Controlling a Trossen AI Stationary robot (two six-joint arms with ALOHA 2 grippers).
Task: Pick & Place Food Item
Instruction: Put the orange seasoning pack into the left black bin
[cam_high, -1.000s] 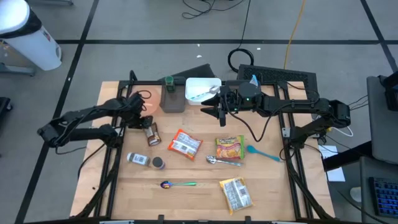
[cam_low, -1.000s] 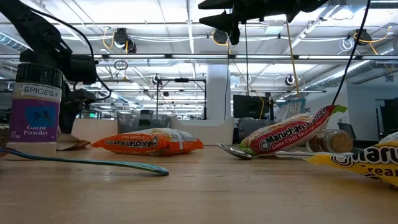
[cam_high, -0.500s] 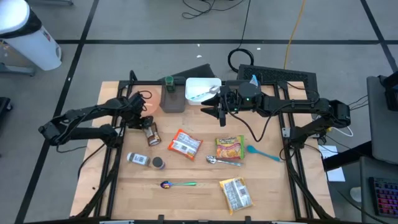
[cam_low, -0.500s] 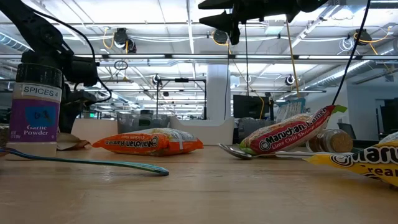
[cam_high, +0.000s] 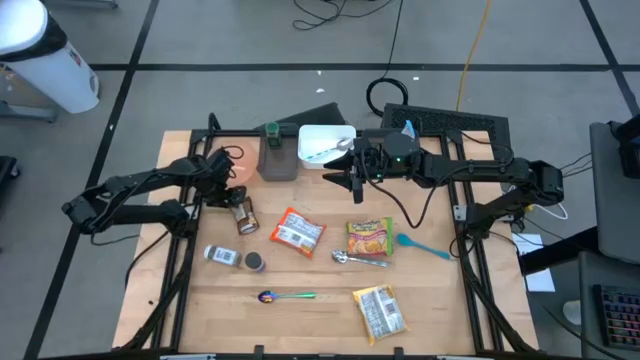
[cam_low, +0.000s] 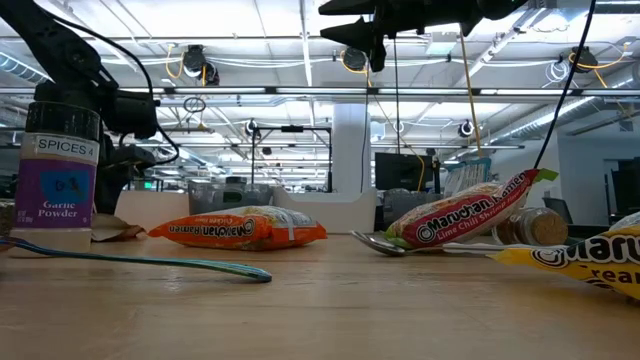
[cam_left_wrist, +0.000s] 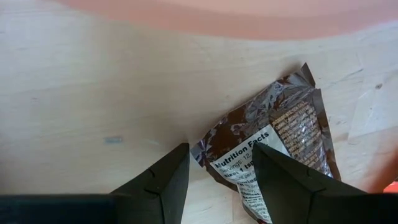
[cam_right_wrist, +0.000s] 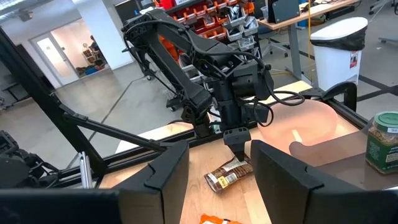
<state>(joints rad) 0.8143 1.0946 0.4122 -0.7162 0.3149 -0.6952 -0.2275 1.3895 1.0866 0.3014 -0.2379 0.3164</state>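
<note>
The brown crinkled foil food packet (cam_left_wrist: 273, 155) lies flat on the light wooden surface (cam_high: 310, 320), directly below the left claw (cam_left_wrist: 214, 171). The claw hangs just above it with its fingers parted and nothing between them. The packet's long axis runs aslant to the finger gap. The right claw (cam_high: 352, 180) waits well apart near the white tub (cam_high: 322, 142), likewise parted and empty. The left arm is plainly nearer.

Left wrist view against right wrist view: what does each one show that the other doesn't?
Only the left wrist view shows the "Nutrition Facts" print on the brown packet, framed by the open left end effector. Only the right wrist view shows the whole left arm, a green-lidded jar, a white bin and the room. Both show the brown packet on the wooden table beside the pink plate.
</note>
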